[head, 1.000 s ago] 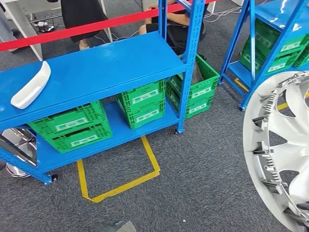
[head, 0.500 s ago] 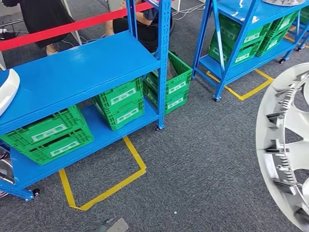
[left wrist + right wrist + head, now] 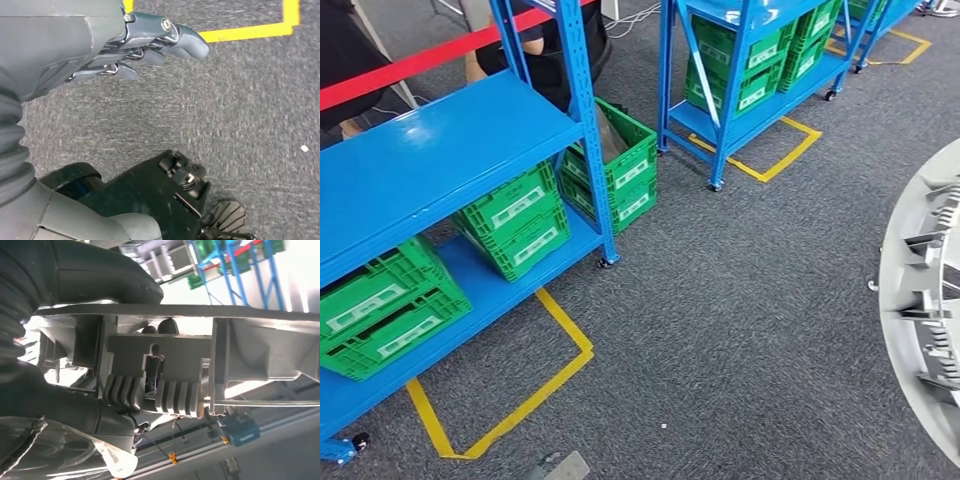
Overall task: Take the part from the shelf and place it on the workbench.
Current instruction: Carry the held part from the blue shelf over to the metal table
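Carrying the part away from the shelf

The right hand (image 3: 124, 405) grips the white wheel cover (image 3: 927, 310) by its rim, at the robot's right side over the carpet; the left hand (image 3: 143, 47) hangs empty with fingers extended. The blue shelf (image 3: 433, 160) stands at the left. Next, I judge, it must find the desk.

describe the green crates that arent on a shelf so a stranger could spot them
Find the near blue rack on the left. Just past its right-hand upright, a stack of two green crates stands apart on the grey carpet. The other crates sit on rack shelves.
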`<action>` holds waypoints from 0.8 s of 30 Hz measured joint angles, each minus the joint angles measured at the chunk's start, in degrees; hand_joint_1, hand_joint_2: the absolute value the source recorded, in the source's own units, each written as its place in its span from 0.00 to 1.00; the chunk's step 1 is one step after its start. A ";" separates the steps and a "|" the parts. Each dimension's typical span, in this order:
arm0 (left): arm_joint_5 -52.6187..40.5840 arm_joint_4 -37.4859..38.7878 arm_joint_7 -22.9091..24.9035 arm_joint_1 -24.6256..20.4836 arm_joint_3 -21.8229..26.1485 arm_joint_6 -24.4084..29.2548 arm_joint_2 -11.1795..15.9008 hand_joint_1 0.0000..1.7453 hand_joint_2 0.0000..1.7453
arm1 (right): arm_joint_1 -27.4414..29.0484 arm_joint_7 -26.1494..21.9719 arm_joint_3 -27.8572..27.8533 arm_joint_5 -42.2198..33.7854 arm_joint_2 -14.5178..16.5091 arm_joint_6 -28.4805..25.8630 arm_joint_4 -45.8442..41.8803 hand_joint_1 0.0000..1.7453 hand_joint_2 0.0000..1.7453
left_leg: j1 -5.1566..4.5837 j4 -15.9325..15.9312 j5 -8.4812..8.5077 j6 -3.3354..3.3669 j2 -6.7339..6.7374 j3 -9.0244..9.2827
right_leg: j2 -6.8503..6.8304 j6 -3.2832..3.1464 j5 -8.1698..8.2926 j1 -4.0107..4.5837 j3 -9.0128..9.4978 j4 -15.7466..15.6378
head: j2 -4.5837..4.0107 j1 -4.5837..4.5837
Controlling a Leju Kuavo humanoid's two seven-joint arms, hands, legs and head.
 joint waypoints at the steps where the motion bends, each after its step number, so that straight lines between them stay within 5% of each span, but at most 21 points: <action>1: -0.01 0.00 0.07 0.09 0.01 0.01 0.01 0.00 1.00 | -0.37 -1.13 -0.86 -0.24 0.68 0.89 -0.04 1.00 1.00 | 0.18 2.41 -1.71 -0.30 -1.55 -0.96 | 0.51 -0.30 0.19 -0.11 -0.12 -0.08 | 0.00 -0.05; 3: -0.03 0.00 0.31 0.46 0.04 0.05 0.08 0.00 1.00 | -1.19 -3.11 -2.71 -0.95 2.12 2.69 -0.13 1.00 1.00 | 0.41 9.87 -5.66 -0.58 -3.83 -3.98 | 1.71 -0.63 0.40 -0.09 -0.48 -0.05 | 0.00 -0.10; 5: -0.14 0.00 0.61 0.84 0.07 0.09 0.15 0.00 1.00 | -1.70 -4.09 -4.71 -1.64 3.49 4.17 -0.37 1.00 1.00 | 0.46 14.49 -6.82 -0.54 -4.26 -5.85 | 3.08 -0.72 0.54 -0.02 -0.68 0.00 | 0.00 -0.10; 7: -0.28 0.00 0.80 0.95 0.07 0.13 0.17 0.00 1.00 | -1.98 -4.31 -6.64 -2.01 4.50 5.30 -0.72 1.00 1.00 | 0.46 10.69 -3.55 -0.19 -4.86 -4.00 | 4.49 -0.61 0.66 0.01 -0.66 0.06 | 0.00 -0.09; 9: -0.37 0.00 0.86 0.93 0.07 0.19 0.19 0.00 1.00 | -2.43 -4.34 -8.23 -2.19 5.15 6.10 -1.02 1.00 1.00 | 0.56 3.10 0.33 0.36 -7.83 -0.67 | 5.88 -0.31 0.83 0.02 -0.78 0.17 | 0.00 -0.04; 11: -0.46 0.00 0.96 0.91 0.07 0.28 0.20 0.00 1.00 | -2.99 -4.36 -9.38 -2.29 5.54 6.60 -1.29 1.00 1.00 | 0.61 -0.84 1.30 0.71 -10.11 0.85 | 7.28 0.35 1.22 -0.12 -1.47 0.31 | 0.00 -0.13; 13: -0.52 -0.01 1.03 0.84 0.07 0.52 0.14 0.00 1.00 | -3.24 -4.39 -10.29 -2.25 5.88 6.90 -1.63 1.00 1.00 | 0.62 -1.53 1.23 0.98 -9.28 0.88 | 8.61 1.27 1.77 -0.33 -2.30 0.22 | 0.00 -0.27; 14: -0.53 -0.01 1.02 0.78 0.07 0.67 0.08 0.00 1.00 | -3.21 -4.40 -10.70 -2.22 6.05 7.00 -1.79 1.00 1.00 | 0.70 -1.75 1.46 1.23 -8.51 0.84 | 8.20 1.60 1.72 -0.33 -2.76 0.39 | 0.00 -0.23; 17: -0.51 -0.02 0.99 0.77 0.07 1.00 -0.02 0.00 1.00 | -3.73 -4.45 -11.46 -2.19 6.30 7.13 -2.03 1.00 1.00 | 0.79 -2.32 2.00 1.98 -5.89 0.75 | 3.35 2.07 -2.00 -0.03 -6.12 6.56 | 0.00 0.13; 20: -0.43 0.00 0.98 0.95 0.07 1.07 0.05 0.00 1.00 | -4.06 -4.56 -11.71 -2.13 6.37 7.18 -2.08 1.00 1.00 | 0.49 -2.29 2.02 2.12 -3.09 0.47 | 1.59 2.45 -5.69 -0.03 -9.99 15.92 | 0.00 0.20; 22: -0.40 0.00 0.98 0.87 0.07 1.07 0.05 0.00 1.00 | -4.02 -4.56 -11.86 -2.08 6.41 7.23 -2.10 1.00 1.00 | 0.37 -2.28 1.99 2.09 -1.49 0.44 | 1.05 2.41 -3.73 -0.01 -7.70 13.09 | 0.00 0.22; 24: -0.39 -0.01 0.98 0.76 0.08 1.10 0.02 0.00 1.00 | -4.08 -4.56 -11.94 -2.03 6.43 7.25 -2.15 1.00 1.00 | 0.12 -2.21 1.82 1.86 -0.23 0.58 | -0.88 2.08 -0.98 0.24 -2.56 4.92 | 0.00 0.26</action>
